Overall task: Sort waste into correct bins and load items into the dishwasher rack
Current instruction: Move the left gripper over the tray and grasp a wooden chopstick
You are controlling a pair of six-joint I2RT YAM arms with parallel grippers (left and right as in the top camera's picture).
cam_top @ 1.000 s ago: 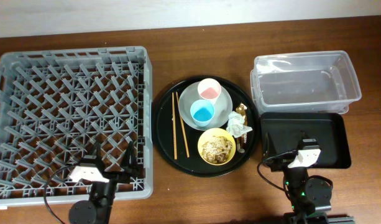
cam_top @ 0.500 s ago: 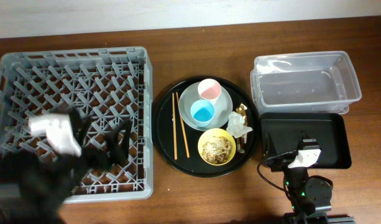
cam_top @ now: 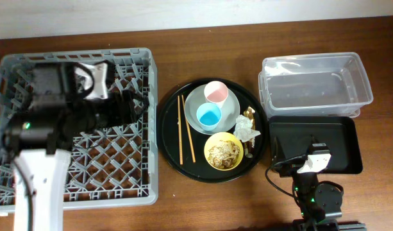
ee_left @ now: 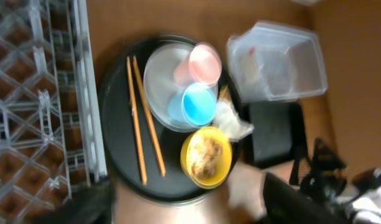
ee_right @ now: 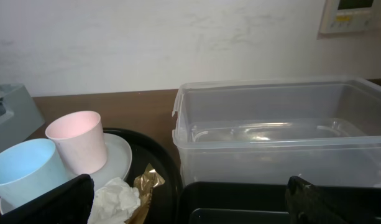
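"What is taking up the most room over there?"

"The grey rack (cam_top: pixel 113 168) is sitting at the left of the table. The left gripper (cam_top: pixel 136 106) is hanging over its far right part, fingers spread wide with nothing between them."

"And the dishes?"

"They are all lying off to the right of that gripper, apart from it, on the round black tray (cam_top: pixel 174 153) just beside the rack."

"The other side?"

"The clear tub (cam_top: pixel 315 86) is standing empty at the far right, with the shallow black tray (cam_top: pixel 342 144) just in front of it. The right gripper (ee_right: pixel 190 208) is hovering at that tray's near edge, jaws wide and empty."

"What is on the round one?"

"A pale plate (cam_top: pixel 192 104) is carrying the pink cup (cam_top: pixel 216 93) and the blue cup (cam_top: pixel 209 116), both upright. The yellow bowl (cam_top: pixel 208 154) is sitting nearer us, holding beige scraps (cam_top: pixel 223 153). The chopsticks (cam_top: pixel 185 128) are lying side by side on the rack's side of the plate. The crumpled white napkin (cam_top: pixel 246 128) is resting to the right of plate and bowl, with the gold wrapper (cam_top: pixel 249 114) touching it."
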